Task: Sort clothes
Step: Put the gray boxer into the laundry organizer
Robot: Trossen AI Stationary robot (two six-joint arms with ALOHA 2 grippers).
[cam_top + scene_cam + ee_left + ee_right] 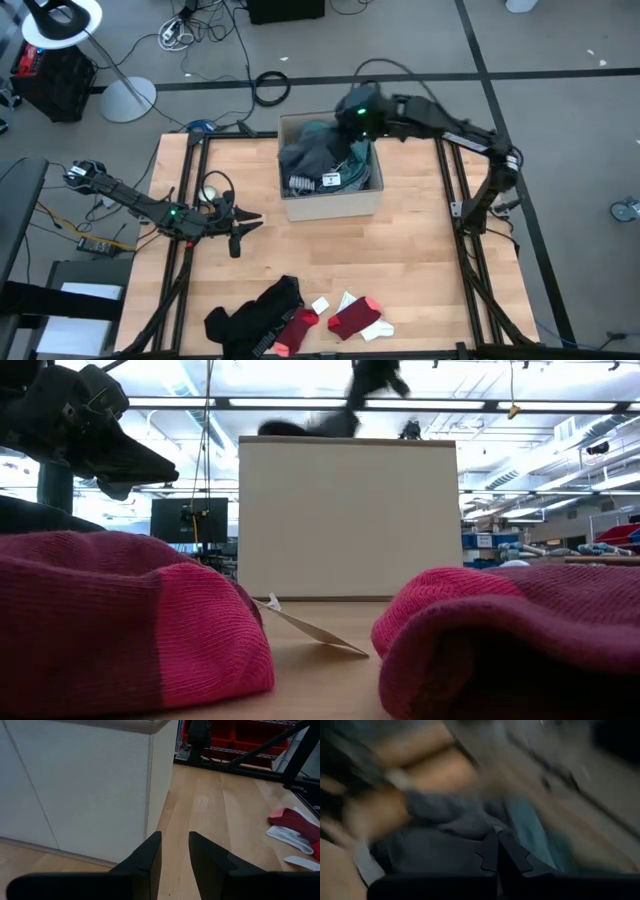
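A tan cardboard box (330,205) stands at the table's far middle, heaped with dark grey, teal and pale clothes (320,155). My right gripper (350,108) is above the box's far edge; in its blurred wrist view (497,847) the fingers are shut with dark grey cloth at their tips. My left gripper (252,218) is open and empty above the table left of the box, pointing at the box's side (75,785). A black garment (255,308) and two maroon-and-red socks (352,317) (298,328) lie flat near the table's near edge.
A white paper tag (310,628) lies on the table between the socks (120,620) (520,640). Bare wood lies between the box and the socks. Dark frame posts (455,200) run along the table's left and right sides. Some dark cloth (300,426) hangs over the box's rim.
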